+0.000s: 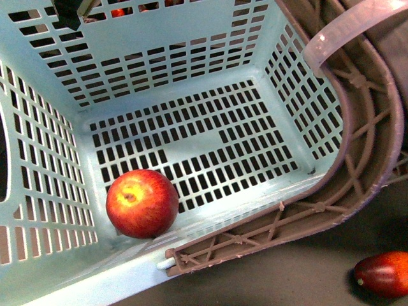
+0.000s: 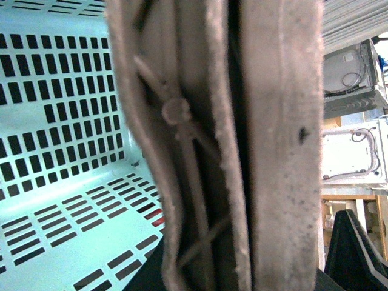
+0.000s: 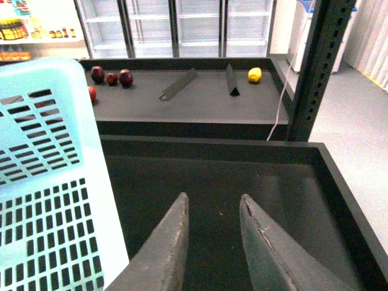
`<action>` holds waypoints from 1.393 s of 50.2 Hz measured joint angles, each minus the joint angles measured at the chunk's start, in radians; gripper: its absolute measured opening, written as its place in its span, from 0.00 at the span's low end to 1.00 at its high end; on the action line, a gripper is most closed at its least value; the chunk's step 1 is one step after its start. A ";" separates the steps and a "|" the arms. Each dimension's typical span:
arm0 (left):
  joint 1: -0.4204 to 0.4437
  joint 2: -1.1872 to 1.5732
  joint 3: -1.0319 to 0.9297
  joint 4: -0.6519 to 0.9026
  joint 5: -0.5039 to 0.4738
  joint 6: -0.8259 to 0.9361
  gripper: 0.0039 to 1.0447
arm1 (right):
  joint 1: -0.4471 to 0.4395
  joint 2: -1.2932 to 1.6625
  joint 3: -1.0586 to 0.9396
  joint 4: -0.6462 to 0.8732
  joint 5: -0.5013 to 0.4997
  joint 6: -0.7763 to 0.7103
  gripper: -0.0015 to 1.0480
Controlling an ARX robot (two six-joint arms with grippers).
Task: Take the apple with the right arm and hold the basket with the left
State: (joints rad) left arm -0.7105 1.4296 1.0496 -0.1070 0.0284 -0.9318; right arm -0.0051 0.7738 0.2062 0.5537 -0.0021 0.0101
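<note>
Right gripper (image 3: pixel 213 197) empty, its jaws slightly parted.

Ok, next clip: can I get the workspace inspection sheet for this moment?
Surface: dark tray bed with raised rim.
Job's things: round yellow-streaked red apple on floor of light aqua slotted plastic basket; brown handles bound by white tie.
Clutter: elongated red fruit outside basket.
Grippers: right gripper open, empty; left gripper flanks handles, grip unclear.
Cables: white cable beside dark post.
Surroundings: glass-door fridges, fruit shelf.
</note>
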 joint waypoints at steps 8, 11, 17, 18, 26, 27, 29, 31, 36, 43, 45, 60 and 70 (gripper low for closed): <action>0.000 0.000 0.000 0.000 0.000 -0.001 0.15 | 0.002 -0.073 -0.053 -0.010 0.002 -0.008 0.02; 0.000 0.000 0.000 0.000 0.000 -0.001 0.15 | 0.002 -0.095 -0.068 -0.020 0.002 -0.005 0.02; 0.000 0.000 0.000 0.000 -0.001 -0.001 0.15 | 0.002 -0.137 -0.094 -0.038 0.002 -0.006 0.02; 0.000 0.000 0.000 0.000 -0.002 -0.001 0.15 | 0.002 -0.147 -0.099 -0.042 0.002 -0.006 0.02; 0.000 0.000 0.000 0.000 -0.002 0.000 0.15 | 0.002 -0.201 -0.124 -0.073 0.002 -0.006 0.02; 0.000 0.000 0.000 0.000 -0.003 0.000 0.15 | 0.002 -0.212 -0.128 -0.080 0.002 -0.006 0.02; 0.000 0.000 0.000 0.000 -0.003 0.000 0.15 | 0.002 -0.226 -0.133 -0.088 0.002 -0.006 0.02; 0.000 0.000 0.000 0.000 -0.003 0.000 0.15 | 0.002 -0.245 -0.138 -0.100 0.002 -0.006 0.02; 0.000 0.000 0.000 0.000 0.000 0.000 0.15 | 0.002 -0.297 -0.154 -0.135 0.002 -0.006 0.02; 0.000 0.000 0.000 0.000 0.000 0.000 0.15 | 0.002 -0.343 -0.167 -0.170 0.002 -0.006 0.02; 0.000 0.000 0.000 0.000 0.000 0.000 0.15 | 0.002 -0.355 -0.169 -0.179 0.002 -0.006 0.02; 0.000 0.000 0.000 0.000 -0.002 0.000 0.15 | 0.003 -0.481 -0.189 -0.260 0.002 -0.006 0.02; 0.000 0.000 0.000 0.000 -0.002 0.000 0.15 | 0.003 -0.541 -0.189 -0.319 0.002 -0.006 0.02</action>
State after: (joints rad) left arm -0.7105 1.4296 1.0496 -0.1070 0.0269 -0.9318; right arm -0.0021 0.2325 0.0174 0.2348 0.0002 0.0036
